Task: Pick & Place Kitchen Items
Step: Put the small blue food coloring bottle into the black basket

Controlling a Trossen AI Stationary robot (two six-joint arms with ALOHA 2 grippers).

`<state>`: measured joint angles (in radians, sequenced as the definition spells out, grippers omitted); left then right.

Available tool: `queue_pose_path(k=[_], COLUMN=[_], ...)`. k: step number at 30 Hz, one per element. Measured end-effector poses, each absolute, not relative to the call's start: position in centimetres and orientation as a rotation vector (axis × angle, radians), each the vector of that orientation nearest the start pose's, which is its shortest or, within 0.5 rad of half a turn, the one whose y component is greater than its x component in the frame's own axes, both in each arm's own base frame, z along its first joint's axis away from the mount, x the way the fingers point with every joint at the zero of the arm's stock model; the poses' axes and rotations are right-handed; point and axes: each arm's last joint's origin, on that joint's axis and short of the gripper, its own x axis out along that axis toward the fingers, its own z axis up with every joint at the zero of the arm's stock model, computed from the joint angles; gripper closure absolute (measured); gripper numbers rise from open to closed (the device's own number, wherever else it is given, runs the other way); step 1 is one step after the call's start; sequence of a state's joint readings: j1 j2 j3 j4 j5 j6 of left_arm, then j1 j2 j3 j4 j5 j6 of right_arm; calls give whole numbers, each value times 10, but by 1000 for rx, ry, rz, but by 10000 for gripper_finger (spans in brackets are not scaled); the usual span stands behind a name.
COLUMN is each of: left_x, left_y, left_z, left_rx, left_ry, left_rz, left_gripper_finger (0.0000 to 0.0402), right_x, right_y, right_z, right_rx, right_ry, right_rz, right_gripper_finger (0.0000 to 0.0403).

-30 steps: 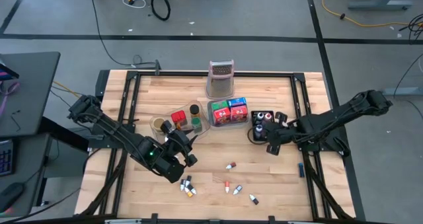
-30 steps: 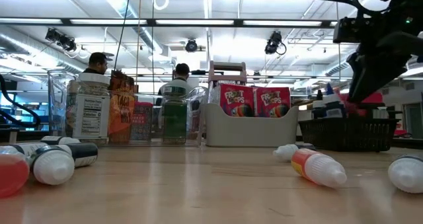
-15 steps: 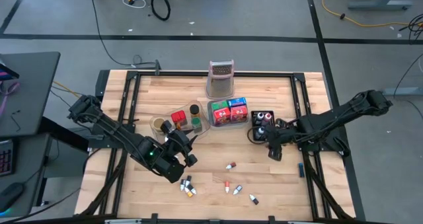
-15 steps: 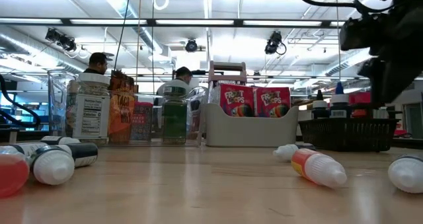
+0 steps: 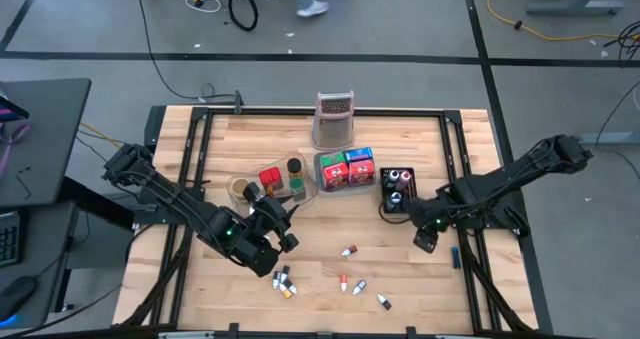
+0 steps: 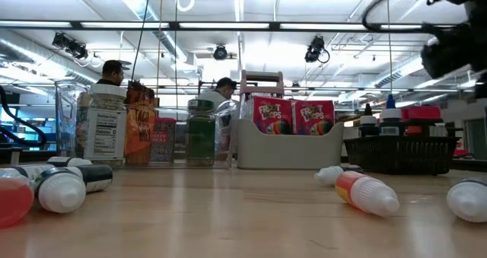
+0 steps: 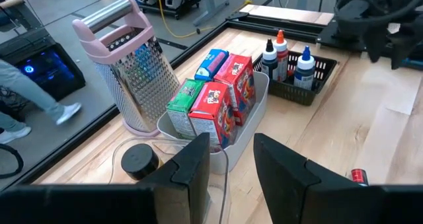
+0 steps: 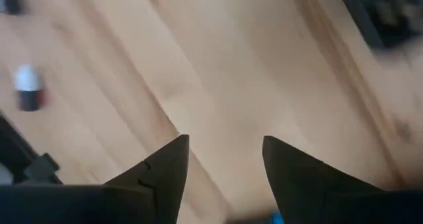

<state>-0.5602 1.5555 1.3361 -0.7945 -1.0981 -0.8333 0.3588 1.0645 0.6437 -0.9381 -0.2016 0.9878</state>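
Observation:
Several small capsule-like pieces [image 5: 348, 250] lie loose on the wood near the near edge, big in the low view [image 6: 367, 194]. Red, blue and green packets [image 7: 215, 92] stand in a grey tray [image 5: 330, 184]. Bottles with black, orange and blue caps stand in a black basket [image 5: 385, 201]. Jars [image 5: 293, 177] sit in a clear tray. My left gripper [image 7: 231, 159] is open and hovers on the near-left side of the trays [image 5: 282, 217]. My right gripper [image 8: 225, 161] is open over bare wood, on the near side of the basket [image 5: 428, 241]; one capsule [image 8: 28, 88] lies ahead of it.
A tall metal grater with a pink handle [image 5: 335, 119] stands upright behind the trays, toward the far edge. Black frame rails [image 5: 455, 169] run along the table's sides. A small blue object [image 5: 455, 256] lies near the right rail. People stand in the room beyond the table [image 6: 112, 73].
My right gripper has drawn back from the black basket toward the table's near edge and a little to the right, leaving the bottles standing in the basket. My left arm has kept still.

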Motion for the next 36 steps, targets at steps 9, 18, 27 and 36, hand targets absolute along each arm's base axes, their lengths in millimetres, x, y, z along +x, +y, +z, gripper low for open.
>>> queue_pose_path(k=[9,18,27,36], left_x=[277,277,277,277], left_y=[-144,-144,-143,-143], left_z=[304,303,304,303], left_rx=[-37,-33,-24,0], left_ry=[438,438,438,449], left_rz=[697,697,699,691], left_gripper_finger=[276,276,276,276], right_x=[132,132,123,113], right_y=[64,73,91,104], right_z=[185,159,154,154], right_rx=[970,1070,1069,1095], right_ry=[1658,1752,1820,1829], right_rz=[-529,-606,-715,-833], right_gripper_finger=[199,199,199,199])
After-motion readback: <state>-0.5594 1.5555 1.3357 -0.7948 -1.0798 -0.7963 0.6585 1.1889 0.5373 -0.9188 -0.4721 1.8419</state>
